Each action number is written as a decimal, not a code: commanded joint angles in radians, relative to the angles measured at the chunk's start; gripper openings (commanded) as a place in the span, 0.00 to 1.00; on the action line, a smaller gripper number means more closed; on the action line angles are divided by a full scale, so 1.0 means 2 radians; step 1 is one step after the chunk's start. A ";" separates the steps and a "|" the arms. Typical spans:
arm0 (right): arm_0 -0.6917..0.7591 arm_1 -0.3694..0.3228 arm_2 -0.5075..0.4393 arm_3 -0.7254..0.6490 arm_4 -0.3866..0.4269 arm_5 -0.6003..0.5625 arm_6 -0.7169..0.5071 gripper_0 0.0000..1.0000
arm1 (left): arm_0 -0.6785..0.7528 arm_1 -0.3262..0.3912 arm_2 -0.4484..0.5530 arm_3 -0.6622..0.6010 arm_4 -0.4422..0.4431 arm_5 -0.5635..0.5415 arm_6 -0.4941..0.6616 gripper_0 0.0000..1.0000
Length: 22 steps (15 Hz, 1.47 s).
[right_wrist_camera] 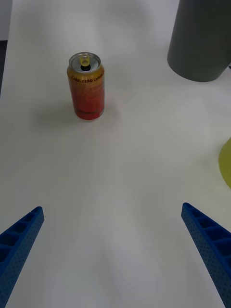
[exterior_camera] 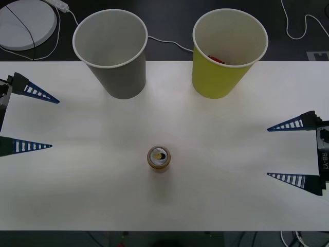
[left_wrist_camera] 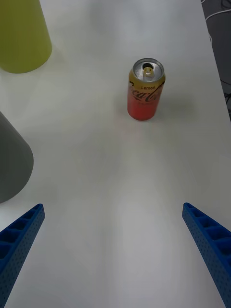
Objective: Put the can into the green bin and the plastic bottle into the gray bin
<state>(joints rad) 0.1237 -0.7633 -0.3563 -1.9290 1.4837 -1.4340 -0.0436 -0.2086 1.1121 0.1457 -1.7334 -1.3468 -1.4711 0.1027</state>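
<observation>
The can stands upright in the middle of the white table, orange-yellow with red near its base, also seen in the right wrist view and the left wrist view. The gray bin stands at the back left and the green bin at the back right; something small and red lies inside the green bin. The plastic bottle is out of view. My left gripper hovers open at the left edge and my right gripper open at the right edge, both well away from the can and holding nothing.
A white round disc and white cables lie on the dark floor behind the table. Part of the gray bin and the green bin shows in the wrist views.
</observation>
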 commanded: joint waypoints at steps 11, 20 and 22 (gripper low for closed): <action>-0.051 0.112 0.068 0.214 -0.062 -0.005 0.168 1.00 | 0.000 0.000 0.000 0.000 0.000 0.000 0.000 1.00; -0.086 0.168 0.111 0.322 -0.070 -0.003 0.204 1.00 | 0.000 0.000 0.000 0.000 0.000 0.000 0.000 1.00; -0.098 0.178 0.124 0.347 -0.071 0.003 0.225 1.00 | 0.000 0.000 0.000 0.000 0.000 0.000 0.000 1.00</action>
<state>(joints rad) -0.0625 -0.4135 -0.1188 -1.2526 1.3433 -1.4352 0.3851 -0.2086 1.1121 0.1457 -1.7334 -1.3468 -1.4711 0.1027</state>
